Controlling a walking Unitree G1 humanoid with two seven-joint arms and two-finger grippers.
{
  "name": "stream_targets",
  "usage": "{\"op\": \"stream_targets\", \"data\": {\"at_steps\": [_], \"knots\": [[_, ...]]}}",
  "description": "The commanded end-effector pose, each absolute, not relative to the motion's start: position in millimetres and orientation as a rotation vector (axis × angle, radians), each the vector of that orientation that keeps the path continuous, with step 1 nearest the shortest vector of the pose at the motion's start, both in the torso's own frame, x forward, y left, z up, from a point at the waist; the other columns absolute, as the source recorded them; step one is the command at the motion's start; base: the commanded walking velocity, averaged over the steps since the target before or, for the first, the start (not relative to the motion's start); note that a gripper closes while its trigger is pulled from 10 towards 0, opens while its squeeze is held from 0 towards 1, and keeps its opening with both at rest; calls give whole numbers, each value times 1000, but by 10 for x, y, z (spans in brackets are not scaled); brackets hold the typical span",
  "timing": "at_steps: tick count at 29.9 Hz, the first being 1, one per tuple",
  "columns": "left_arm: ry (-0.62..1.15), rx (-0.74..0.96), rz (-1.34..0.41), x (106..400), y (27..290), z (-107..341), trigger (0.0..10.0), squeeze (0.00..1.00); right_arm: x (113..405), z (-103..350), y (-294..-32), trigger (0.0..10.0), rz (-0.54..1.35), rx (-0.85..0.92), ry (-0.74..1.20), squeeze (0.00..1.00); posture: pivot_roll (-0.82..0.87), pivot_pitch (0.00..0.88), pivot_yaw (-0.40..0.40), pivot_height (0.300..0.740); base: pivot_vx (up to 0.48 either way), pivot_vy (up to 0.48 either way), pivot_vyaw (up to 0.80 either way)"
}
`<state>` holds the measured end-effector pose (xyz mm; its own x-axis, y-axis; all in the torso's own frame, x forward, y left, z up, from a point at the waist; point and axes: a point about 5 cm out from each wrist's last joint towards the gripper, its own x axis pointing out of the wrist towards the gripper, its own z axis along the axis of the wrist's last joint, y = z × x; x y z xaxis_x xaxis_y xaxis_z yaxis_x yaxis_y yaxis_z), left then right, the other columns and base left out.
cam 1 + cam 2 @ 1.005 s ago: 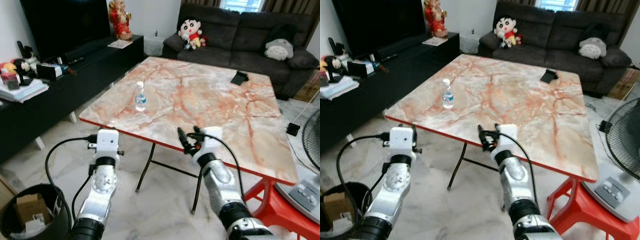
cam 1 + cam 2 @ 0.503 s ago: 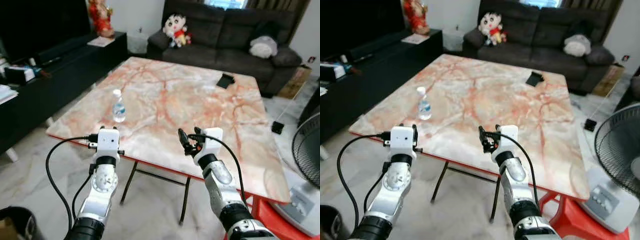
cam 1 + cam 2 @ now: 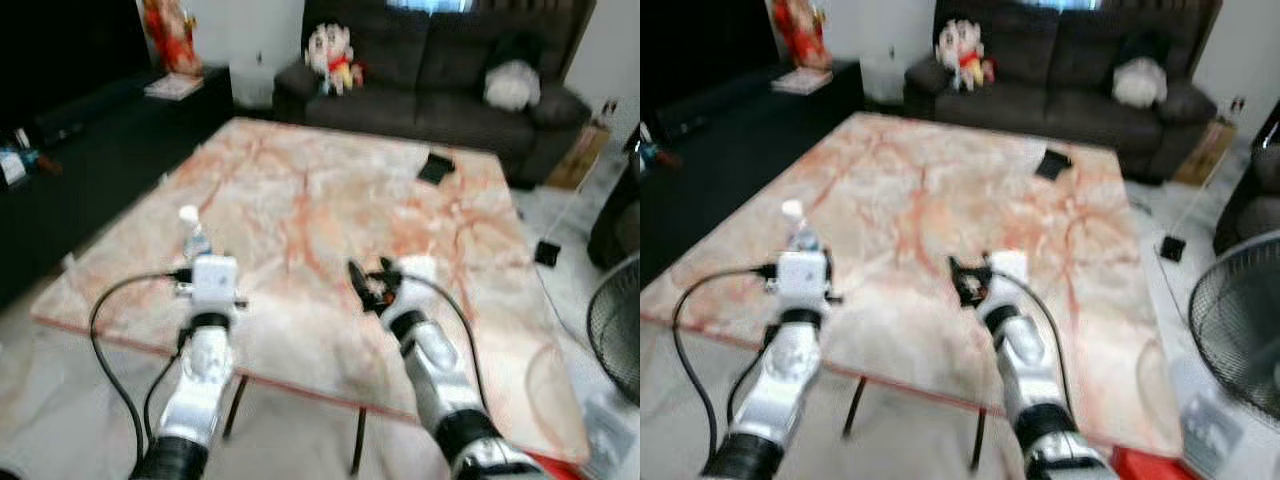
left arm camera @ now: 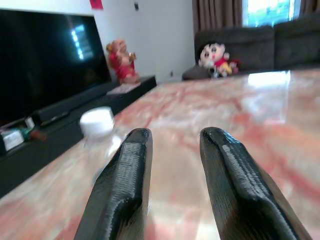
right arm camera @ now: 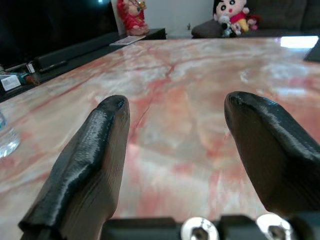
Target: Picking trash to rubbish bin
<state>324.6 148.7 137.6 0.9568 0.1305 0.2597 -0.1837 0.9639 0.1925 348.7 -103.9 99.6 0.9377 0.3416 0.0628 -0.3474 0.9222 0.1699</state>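
Water bottle (image 3: 193, 234) stands upright near left edge of marble table (image 3: 330, 190), just beyond left gripper (image 4: 172, 165), apparently the trash to collect. Left gripper held level with tabletop, fingers slightly parted, empty. Right gripper (image 5: 175, 150) over table's middle, fingers wide apart, empty. Left wrist view catches white cap (image 4: 97, 121) beside finger; eye views, blurred, add sofa (image 3: 430, 70) far off.

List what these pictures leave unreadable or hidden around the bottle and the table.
- Bottle: head views are blurred, and the left arm covers its lower part; label unreadable.
- Bottle in the left wrist view: its white cap is blurred, the body below too faint to tell.
- Dark flat thing on the table's far side: too blurred to identify.
- Bottle in the right wrist view: cut off by the picture's edge.
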Motion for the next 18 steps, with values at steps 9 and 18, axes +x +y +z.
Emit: {"op": "stream_targets", "data": {"at_steps": [9, 18], "knots": [[-313, 271, 144, 3225, 1492, 1473, 10000, 0, 3509, 1062, -955, 10000, 380, 200, -48, 0, 6, 10, -83, 740, 387, 0, 0], [-397, 320, 99, 3195, 1391, 1590, 10000, 0, 3503, 1046, -962, 10000, 375, 205, -44, 0, 8, 10, -84, 740, 0, 0, 0]]}}
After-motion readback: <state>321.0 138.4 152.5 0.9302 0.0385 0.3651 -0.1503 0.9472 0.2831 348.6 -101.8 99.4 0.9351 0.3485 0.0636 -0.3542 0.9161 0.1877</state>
